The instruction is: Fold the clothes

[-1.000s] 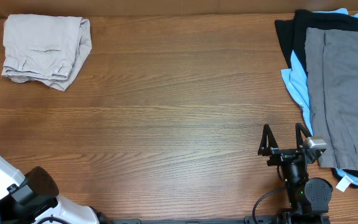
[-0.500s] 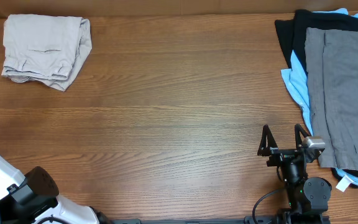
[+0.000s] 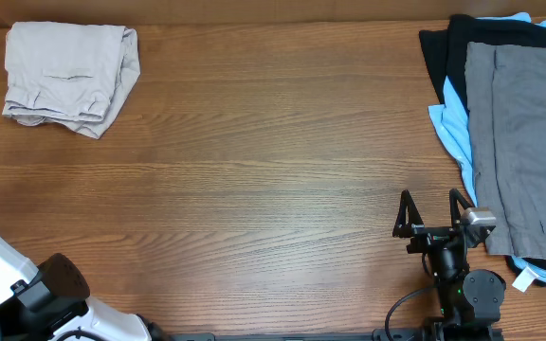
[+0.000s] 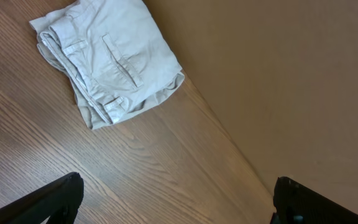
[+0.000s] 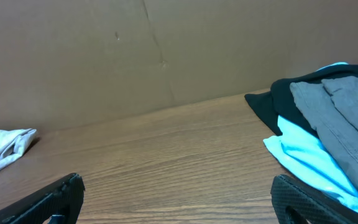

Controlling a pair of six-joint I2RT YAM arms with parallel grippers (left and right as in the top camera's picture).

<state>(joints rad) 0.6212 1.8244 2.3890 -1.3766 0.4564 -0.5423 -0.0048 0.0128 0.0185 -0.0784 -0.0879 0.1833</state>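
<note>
The beige shorts (image 3: 69, 74) lie folded in a compact bundle at the table's far left corner. They also show in the left wrist view (image 4: 107, 59), pocket side up, and at the left edge of the right wrist view (image 5: 2, 149). My left gripper (image 4: 176, 199) is open and empty, above bare wood some way from the shorts; in the overhead its arm base shows at the bottom left and part of the gripper at the top left edge. My right gripper (image 3: 432, 213) is open and empty at the front right, beside the pile of other garments; it shows in the right wrist view (image 5: 176, 196) too.
A grey garment (image 3: 529, 133) lies flat over black (image 3: 439, 52) and light-blue (image 3: 455, 128) garments at the right edge. They also show in the right wrist view (image 5: 334, 118). A brown backboard (image 5: 135, 56) stands along the table's far edge.
</note>
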